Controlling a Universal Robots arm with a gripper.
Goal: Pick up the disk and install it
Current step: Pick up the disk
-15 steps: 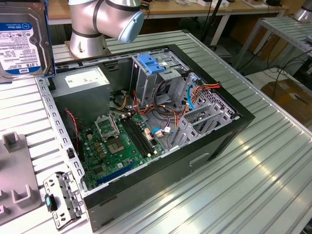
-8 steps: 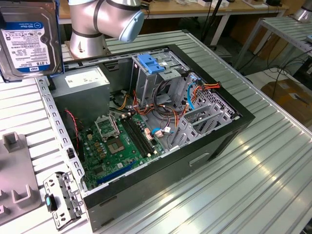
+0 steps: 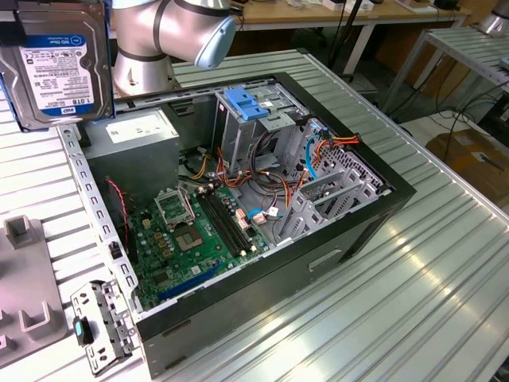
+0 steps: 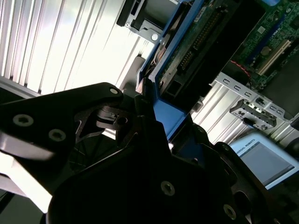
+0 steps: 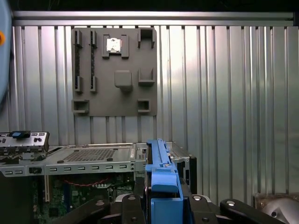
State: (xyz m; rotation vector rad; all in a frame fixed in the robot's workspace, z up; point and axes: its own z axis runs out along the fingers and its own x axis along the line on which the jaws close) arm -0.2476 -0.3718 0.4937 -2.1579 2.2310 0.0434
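The disk [image 3: 56,68], a grey-metal hard drive with a white label and blue rails, hangs in the air at the exterior view's upper left, beyond the far left corner of the open computer case [image 3: 374,215]. My gripper [image 4: 147,100] is shut on it. In both wrist views its black fingers [image 5: 133,203] clamp the blue carrier rail [image 5: 161,179]. The second wrist view shows the disk's circuit-board underside [image 4: 201,37]. The case's metal drive cage [image 3: 238,143], with a blue latch [image 3: 248,103] on top, stands at the far side of the case.
A green motherboard [image 3: 199,231], a power supply [image 3: 139,131] and loose cables [image 3: 314,147] lie inside the case. A grey fixture plate [image 3: 24,318] and a small metal bracket [image 3: 99,326] sit on the ribbed table at the exterior view's lower left. The arm's base [image 3: 147,56] stands behind the case.
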